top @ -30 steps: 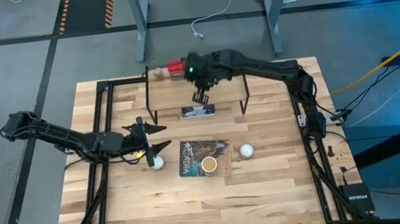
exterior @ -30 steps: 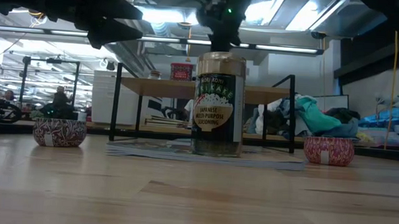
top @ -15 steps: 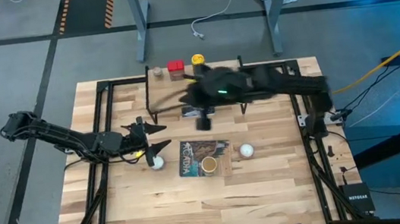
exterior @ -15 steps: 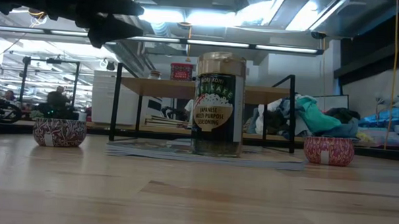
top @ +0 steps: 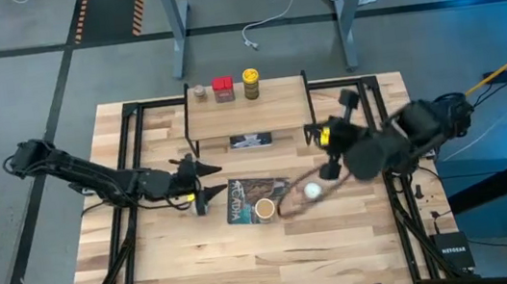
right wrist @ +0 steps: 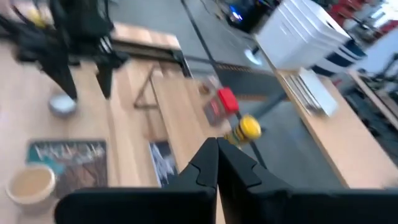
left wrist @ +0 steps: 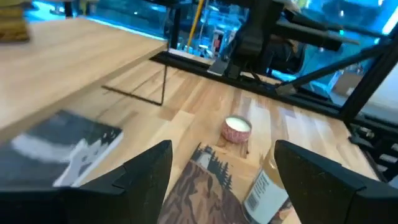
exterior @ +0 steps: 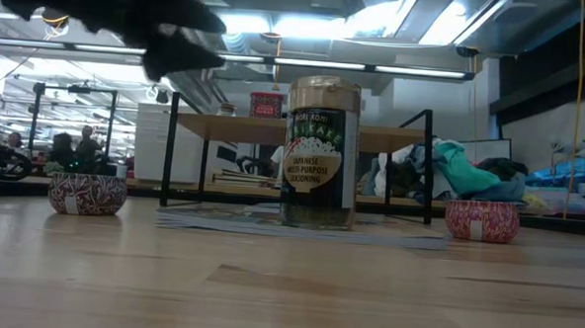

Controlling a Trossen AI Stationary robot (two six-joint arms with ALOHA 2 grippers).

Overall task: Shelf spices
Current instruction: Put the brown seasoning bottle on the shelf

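Observation:
Three spices stand on the shelf (top: 245, 112): the tiny brownish jar (top: 200, 92), the red square tin (top: 223, 88) and the yellow-lidded dark jar (top: 251, 83). The wider tan jar (top: 265, 208) stands upright on the flat picture book (top: 246, 199); in the low view it is the labelled jar (exterior: 321, 152). My left gripper (top: 206, 184) is open and hovers just left of the book, fingers pointing at the tan jar (left wrist: 267, 186). My right gripper (right wrist: 211, 152) is shut and empty. Its arm (top: 370, 147) shows as a blur over the table's right side.
One white-topped tin (top: 312, 191) lies right of the book, the other (exterior: 86, 193) below my left gripper. A flat dark card (top: 251, 141) lies under the shelf. Black frame rails (top: 129, 157) run along both table sides. Bare wood lies near the front edge.
My right gripper left the yellow-lidded jar standing on the shelf beside the red tin, then swung fast away from the shelf toward the table's right and near side. My left gripper moved slightly right, toward the book.

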